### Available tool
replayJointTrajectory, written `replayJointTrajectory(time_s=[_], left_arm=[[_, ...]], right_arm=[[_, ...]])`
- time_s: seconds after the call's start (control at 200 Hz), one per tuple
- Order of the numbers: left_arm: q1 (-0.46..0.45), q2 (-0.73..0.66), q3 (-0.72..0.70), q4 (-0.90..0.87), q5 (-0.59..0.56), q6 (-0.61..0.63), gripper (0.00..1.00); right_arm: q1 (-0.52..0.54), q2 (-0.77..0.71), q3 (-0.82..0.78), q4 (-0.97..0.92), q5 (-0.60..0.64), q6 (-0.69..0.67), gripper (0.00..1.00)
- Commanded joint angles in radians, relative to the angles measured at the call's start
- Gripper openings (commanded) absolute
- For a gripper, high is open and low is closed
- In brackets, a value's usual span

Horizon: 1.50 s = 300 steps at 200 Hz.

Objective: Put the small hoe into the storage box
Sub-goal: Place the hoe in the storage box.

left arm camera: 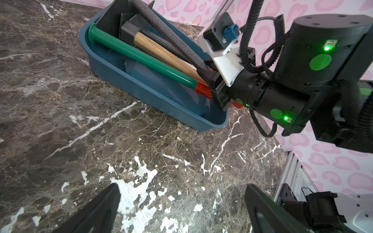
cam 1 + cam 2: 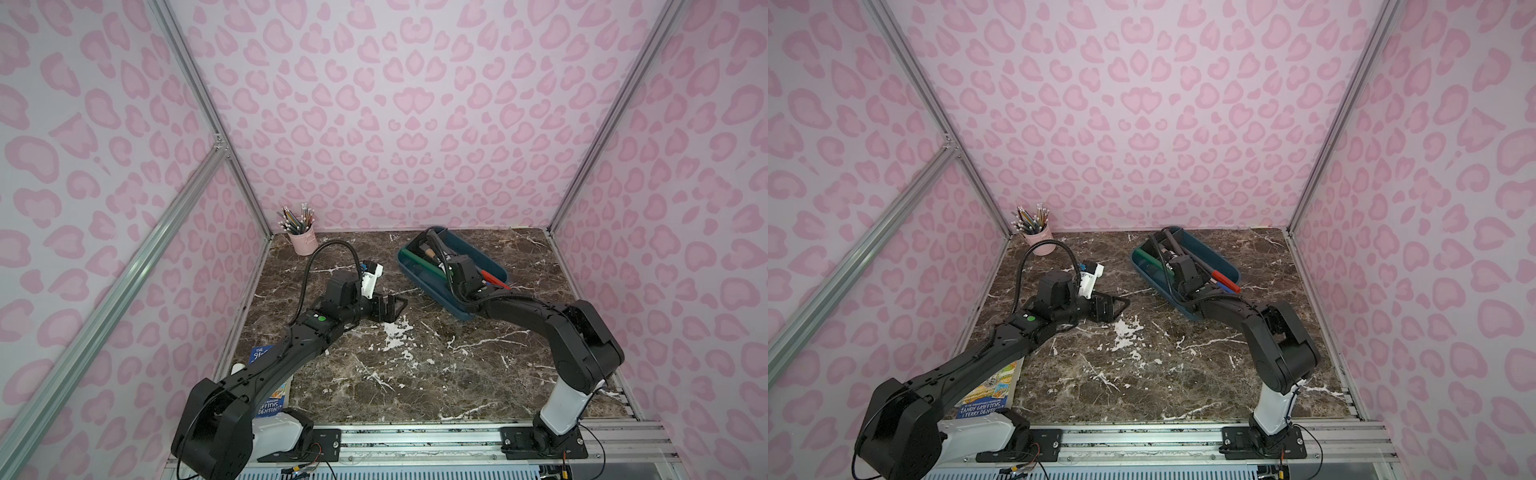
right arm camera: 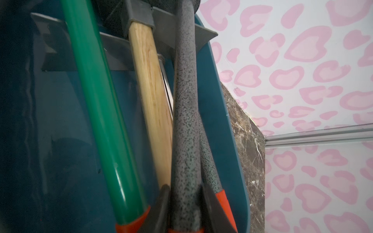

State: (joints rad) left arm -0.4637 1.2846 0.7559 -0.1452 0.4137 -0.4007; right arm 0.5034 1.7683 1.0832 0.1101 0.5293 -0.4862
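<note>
1. Over the box, at its near end, my right hand is clamped narrow on the hoe, gripping the shaft close to its red end.
2. Hoe position: within the box outline, between the hammer and a second speckled shaft, with the green tool further over. It sits tilted, and its far end appears to rise above the far wall.
3. My left hand is spread wide and holds nothing. It hangs over bare surface near the box.
4. Judged status: the hoe is placed but not yet let go.
5. Hazard, release: the shaft looks propped on the other tools. Opening from this height could let it roll or slide, so the red end tips over the near rim.
6. Hazard, withdrawal: my fingers sit tight among neighbouring shafts. Pulling back at an angle could snag one and drag it out.
7. Hazard, box: it looks light and nothing holds it down. Any downward or sideways push could shift it.
</note>
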Motion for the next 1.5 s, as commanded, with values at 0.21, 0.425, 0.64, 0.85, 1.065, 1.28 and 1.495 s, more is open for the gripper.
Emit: replayJointTrajectory(time_s=[0.21,0.425,0.64,0.85,1.065,1.28,1.495], left_arm=[[0.001,-0.002,0.003,0.018,-0.005,0.007,1.0],[0.001,-0.001,0.003,0.019,-0.001,0.008,1.0],[0.002,-0.006,0.001,0.019,-0.006,0.009,1.0],[0.001,-0.01,0.0,0.016,-0.01,0.01,1.0],[0.002,-0.016,-0.005,0.014,-0.012,0.008,1.0],[0.002,-0.016,-0.004,0.013,-0.013,0.007,1.0],[0.001,-0.01,0.021,-0.01,-0.036,0.022,0.99]], right_arm=[[-0.002,0.007,0.01,0.016,-0.032,0.053,0.05],[-0.011,0.003,0.02,-0.016,-0.065,0.084,0.14],[-0.033,-0.001,0.035,-0.056,-0.123,0.12,0.25],[-0.048,-0.033,0.013,-0.059,-0.176,0.159,0.32],[-0.039,-0.049,0.001,-0.056,-0.165,0.158,0.38],[-0.037,-0.061,0.003,-0.059,-0.163,0.164,0.47],[-0.036,-0.113,-0.017,-0.047,-0.203,0.195,0.55]])
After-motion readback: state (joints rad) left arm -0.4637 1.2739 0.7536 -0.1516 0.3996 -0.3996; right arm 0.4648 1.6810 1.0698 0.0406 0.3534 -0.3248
